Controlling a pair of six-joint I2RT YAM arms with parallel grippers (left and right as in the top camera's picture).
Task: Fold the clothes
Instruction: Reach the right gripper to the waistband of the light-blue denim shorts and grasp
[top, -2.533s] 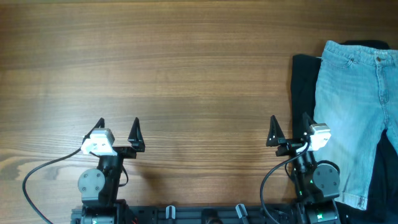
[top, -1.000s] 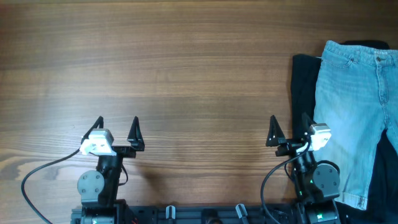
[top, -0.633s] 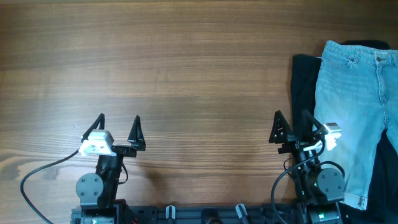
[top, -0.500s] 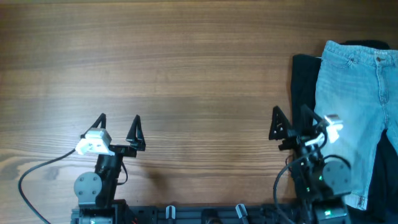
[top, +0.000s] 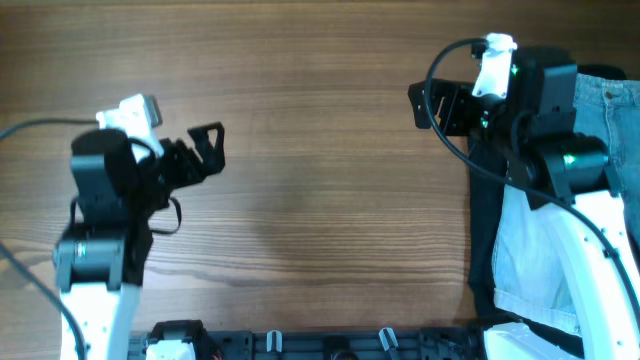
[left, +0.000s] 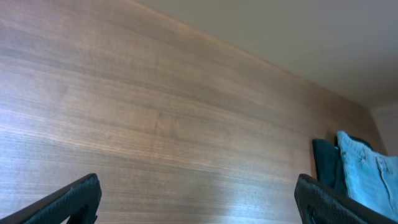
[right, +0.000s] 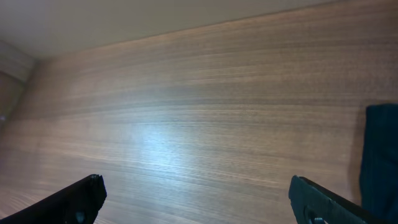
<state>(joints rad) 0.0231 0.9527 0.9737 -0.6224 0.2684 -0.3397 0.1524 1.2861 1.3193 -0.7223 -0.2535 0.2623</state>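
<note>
Overhead. Left tool (top: 210, 150), black and two-fingered, up above the brown wood-grain desk (top: 320, 220) on the left half; fingers spread apart, gripping nothing, touching nothing. Right tool (top: 420, 108), black as well, up over the far right part of the desk just left of the clothing; likewise spread apart and empty. Light blue faded denim shorts (top: 613, 110) flat at the right edge of the desk, largely covered by the white right arm; stitched seams showing near the top, cloth paler lower down. Plain black garment (top: 485, 230) underneath, showing as a dark strip along the left side of the shorts. Matte wood, fine straight grain running left to right.

Left wrist. Two dark, blunt fingertips at the bottom corners, wide apart around the left tool (left: 199, 208); only bare desk (left: 161, 112) between them, well below. Shorts (left: 367, 177) at the far right, soft blue with a rumpled edge, resting on the black garment (left: 324, 160).

Right wrist. Same wide spread of the right tool (right: 196, 208), dark fingertips in the bottom corners, nothing held. Desk (right: 186, 106) with a soft sheen across the grain. Edge of the black garment (right: 380, 155) at the right border; no sight of the shorts here.
</note>
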